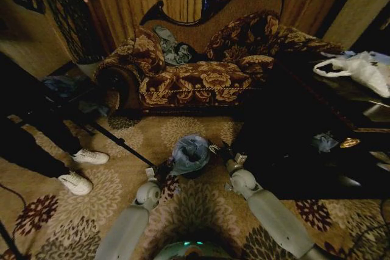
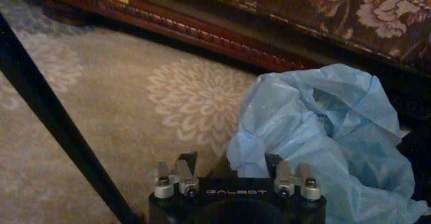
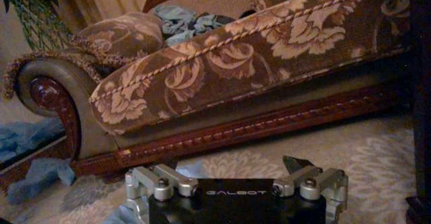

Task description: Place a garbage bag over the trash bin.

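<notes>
**Bag bunched on the bin, both arms flanking it**

We see the thin pale blue-grey plastic garbage bag [image 1: 190,152] heaped over the mouth of the small black cylindrical trash bin [image 1: 194,173], which stands on the patterned carpet [image 1: 201,129] just in front of the floral brown sofa [image 1: 201,68]. The film sits crumpled on top; from these views we judge it hangs down around the rim.

Our left end effector [image 1: 163,168] is on the bin's left side, close to the bag. In the left wrist view the film [image 2: 323,138] lies mostly ahead and to the right of it and a fold runs down between its fingers [image 2: 183,169]. They look partly open, and we cannot tell whether they pinch the film.

Our right end effector [image 1: 226,153] is on the bin's right side, its fingers [image 3: 296,164] spread open towards the sofa's base, with nothing visibly clamped between them.

The bag lies between the two arms with no clear long axis. The left arm looks nearer to the film.
</notes>
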Available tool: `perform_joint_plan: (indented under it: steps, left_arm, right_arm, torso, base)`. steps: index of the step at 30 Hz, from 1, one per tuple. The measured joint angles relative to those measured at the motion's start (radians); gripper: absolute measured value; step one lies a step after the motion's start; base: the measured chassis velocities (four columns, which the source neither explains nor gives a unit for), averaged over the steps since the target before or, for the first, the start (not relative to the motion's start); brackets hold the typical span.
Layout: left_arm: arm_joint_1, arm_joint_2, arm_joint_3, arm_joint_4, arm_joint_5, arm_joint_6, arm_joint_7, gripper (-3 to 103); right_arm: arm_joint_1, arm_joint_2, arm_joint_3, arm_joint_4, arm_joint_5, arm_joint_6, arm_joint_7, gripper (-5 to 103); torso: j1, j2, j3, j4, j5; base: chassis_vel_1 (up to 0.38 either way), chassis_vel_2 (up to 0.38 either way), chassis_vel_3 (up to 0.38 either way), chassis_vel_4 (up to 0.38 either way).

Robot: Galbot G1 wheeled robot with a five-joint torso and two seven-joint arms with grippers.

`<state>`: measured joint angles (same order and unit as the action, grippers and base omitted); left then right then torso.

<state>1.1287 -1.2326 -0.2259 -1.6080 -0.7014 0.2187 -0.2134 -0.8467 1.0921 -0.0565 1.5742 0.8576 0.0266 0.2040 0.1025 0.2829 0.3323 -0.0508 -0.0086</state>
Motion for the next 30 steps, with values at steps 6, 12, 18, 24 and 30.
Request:
perform_joint_plan:
  steps: [6,12,18,24,30]
  left_arm:
    - [0.042,0.009,-0.012,-0.011,0.055,0.034,-0.003,92]
    - [0.083,0.011,-0.034,-0.033,0.08,0.034,0.025,100]
    - [0.073,-0.007,-0.05,0.031,0.084,-0.117,0.066,100]
    - [0.075,-0.015,-0.067,0.054,0.077,-0.246,0.157,100]
    - [0.113,-0.015,-0.092,0.05,0.071,-0.354,0.316,100]
  right_arm:
    - [-0.003,-0.002,0.003,0.014,0.003,-0.001,0.003,100]
    - [-0.011,-0.009,0.006,0.016,0.003,0.0,0.003,100]
    - [-0.02,-0.009,0.006,0.018,0.001,0.0,-0.002,100]
    - [-0.029,-0.009,0.002,0.013,-0.006,0.0,-0.012,100]
    - [-0.024,-0.007,-0.006,0.011,-0.008,-0.003,-0.015,100]
  torso:
    - [0.0,0.0,0.0,0.0001,-0.0001]
    - [0.0,0.0,0.0,0.0,0.0]
    - [0.0,0.0,0.0,0.0,-0.0002]
    - [0.0,0.0,0.0,-0.0001,0.0]
    - [0.0,0.0,0.0,0.0,0.0]
  base:
    - [0.0,0.0,0.0,0.0]
    - [0.0,0.0,0.0,0.0]
    - [0.0,0.0,0.0,0.0]
    - [0.0,0.0,0.0,0.0]
    - [0.0,0.0,0.0,0.0]
